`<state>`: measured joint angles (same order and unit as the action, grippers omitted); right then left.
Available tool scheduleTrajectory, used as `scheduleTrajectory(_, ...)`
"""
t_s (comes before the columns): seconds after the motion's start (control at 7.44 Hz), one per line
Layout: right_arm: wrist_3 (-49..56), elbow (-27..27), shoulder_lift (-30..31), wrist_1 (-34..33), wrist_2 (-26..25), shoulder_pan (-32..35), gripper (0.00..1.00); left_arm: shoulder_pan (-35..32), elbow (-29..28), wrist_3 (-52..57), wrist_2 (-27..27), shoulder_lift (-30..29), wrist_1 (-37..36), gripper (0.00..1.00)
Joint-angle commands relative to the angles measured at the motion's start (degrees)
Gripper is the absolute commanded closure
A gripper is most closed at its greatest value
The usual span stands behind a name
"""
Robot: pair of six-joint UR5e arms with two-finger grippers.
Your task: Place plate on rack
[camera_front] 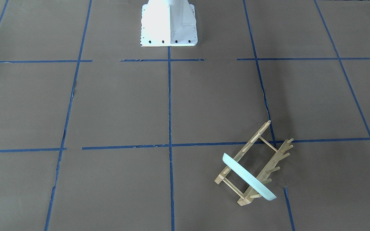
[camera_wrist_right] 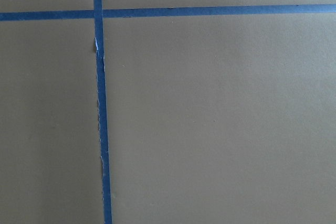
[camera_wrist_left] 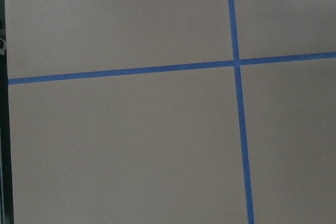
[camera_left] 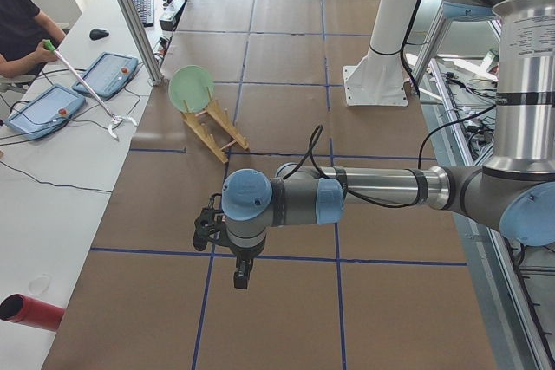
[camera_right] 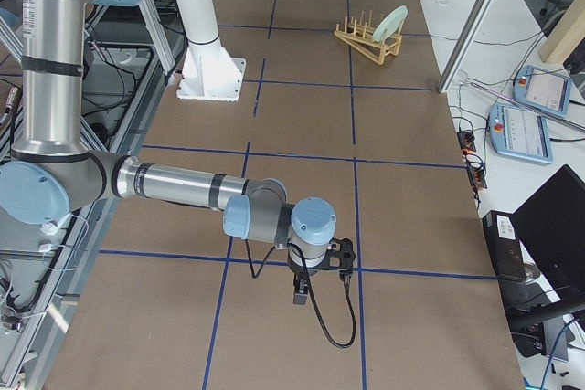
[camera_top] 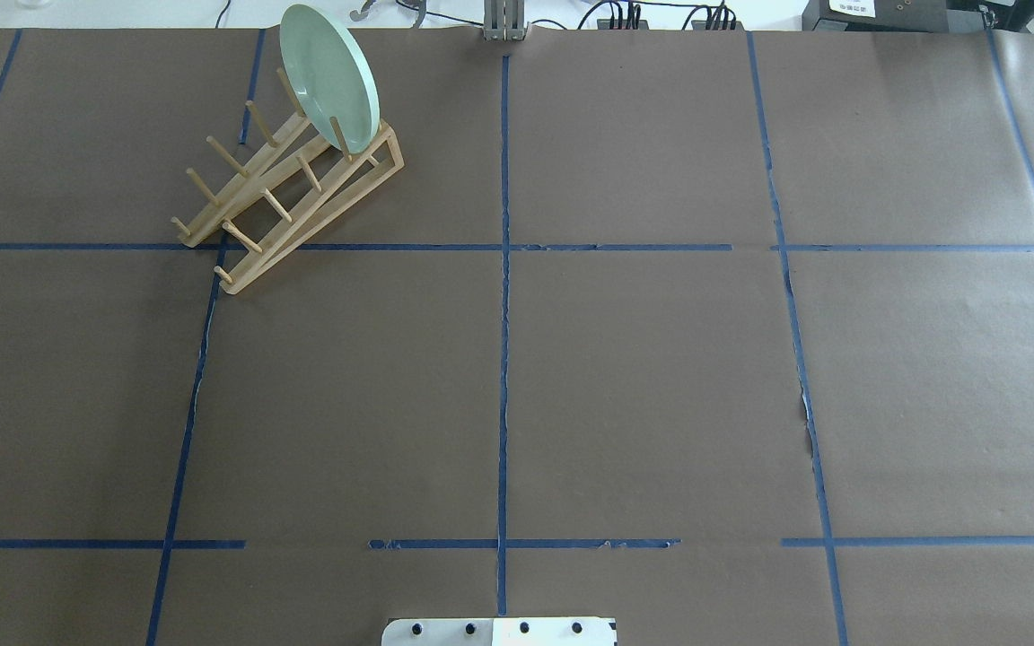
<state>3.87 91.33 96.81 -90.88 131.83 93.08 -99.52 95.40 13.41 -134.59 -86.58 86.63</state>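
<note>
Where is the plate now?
In the overhead view the plate stands on edge at the far end of the rack, far left on the table, on the robot's left.

The plate (camera_top: 330, 76) is pale mint green, smooth with a soft sheen; whether ceramic or plastic cannot be told. The rack (camera_top: 258, 258) is bare light wood, unpainted and matt. Matt brown paper (camera_top: 661, 386) covers the table, crossed by blue tape lines (camera_top: 504, 359) with ragged, lifting edges. The near arm (camera_left: 381, 186) in the left side view has brushed silvery metal tubes and smooth pale-blue plastic joint caps (camera_left: 247, 197).
</note>
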Motion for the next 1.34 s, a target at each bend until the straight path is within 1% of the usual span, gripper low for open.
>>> scheduleTrajectory(0.0, 0.0, 0.0, 0.0, 0.0, 0.0, 0.0, 0.00, 1.9, -0.5, -2.8, -2.5, -0.3, 1.1, 0.00)
scheduleTrajectory(0.13, 0.0, 0.0, 0.0, 0.0, 0.0, 0.0, 0.00, 2.5, -0.5, -4.8, -2.5, -0.3, 4.1, 0.00)
scheduleTrajectory(0.27, 0.0, 0.0, 0.0, 0.0, 0.0, 0.0, 0.00, 5.0, -0.6, -7.9, -2.5, -0.3, 5.4, 0.00)
scheduleTrajectory(0.4, 0.0, 0.0, 0.0, 0.0, 0.0, 0.0, 0.00, 5.7, -0.7, -8.0, -2.4, 0.3, 8.1, 0.00)
scheduleTrajectory(0.54, 0.0, 0.0, 0.0, 0.0, 0.0, 0.0, 0.00, 5.7, -0.7, -8.2, -2.4, 0.5, 9.3, 0.00)
scheduleTrajectory(0.94, 0.0, 0.0, 0.0, 0.0, 0.0, 0.0, 0.00, 5.7, 0.0, -8.4, -2.6, 0.5, 8.6, 0.00)
scheduleTrajectory(1.21, 0.0, 0.0, 0.0, 0.0, 0.0, 0.0, 0.00, 5.6, -0.7, -8.1, -2.5, 0.6, 8.5, 0.00)
